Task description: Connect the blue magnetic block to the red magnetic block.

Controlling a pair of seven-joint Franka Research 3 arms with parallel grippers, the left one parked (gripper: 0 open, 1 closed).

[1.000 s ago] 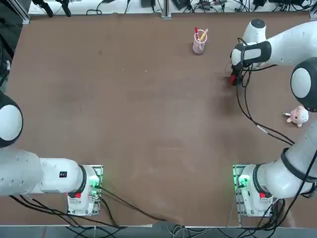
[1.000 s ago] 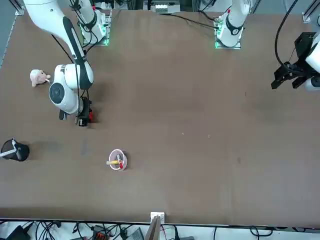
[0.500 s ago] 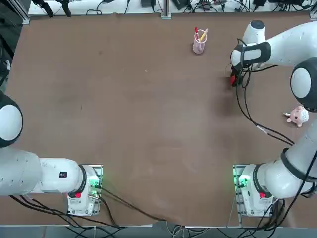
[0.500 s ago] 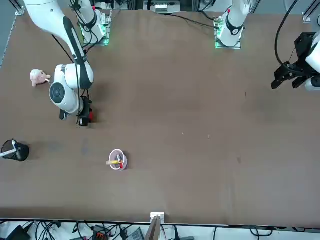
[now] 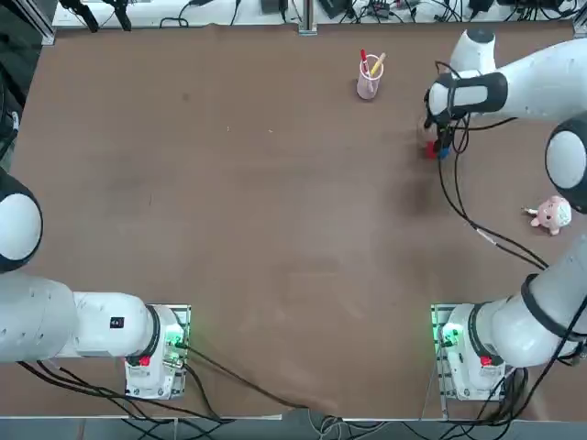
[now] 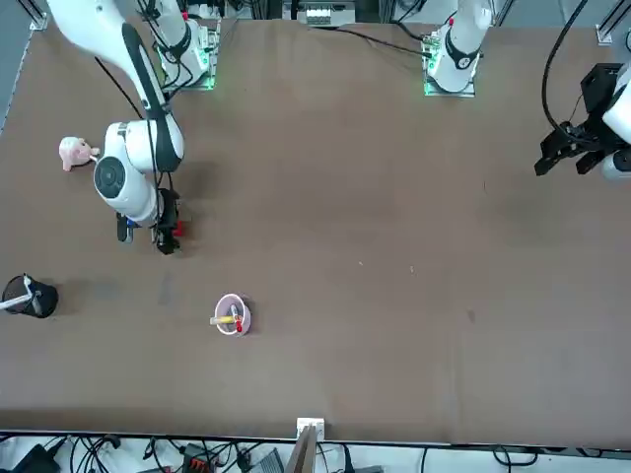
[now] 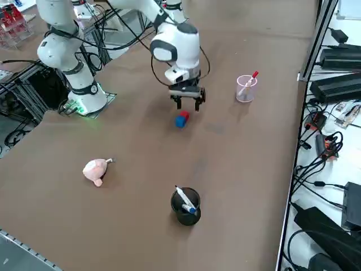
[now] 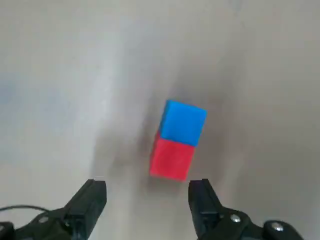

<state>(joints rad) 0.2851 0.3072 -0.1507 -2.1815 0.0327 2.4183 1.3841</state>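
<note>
The blue magnetic block (image 8: 183, 122) and the red magnetic block (image 8: 171, 157) lie on the brown table, touching face to face as one pair. From the right side the pair shows as blue block (image 7: 180, 122) with red block (image 7: 184, 115) behind it. My right gripper (image 8: 147, 192) hangs open a little above the pair, holding nothing. From the right side the gripper (image 7: 188, 103) is just beyond the blocks. From above, the red block (image 5: 429, 150) and blue block (image 5: 442, 152) peek out under the gripper (image 5: 442, 137). In the front view only the red block (image 6: 178, 230) shows.
A pink cup with pens (image 5: 369, 81) stands at the far edge, left of the blocks. A pink plush toy (image 5: 550, 214) lies nearer the base on the right. A black pen holder (image 7: 185, 206) stands near the right table edge. A black cable (image 5: 459, 206) trails from the arm.
My right gripper has opened, let go of the blue block and lifted off. The blue block now shows beside the red one.
</note>
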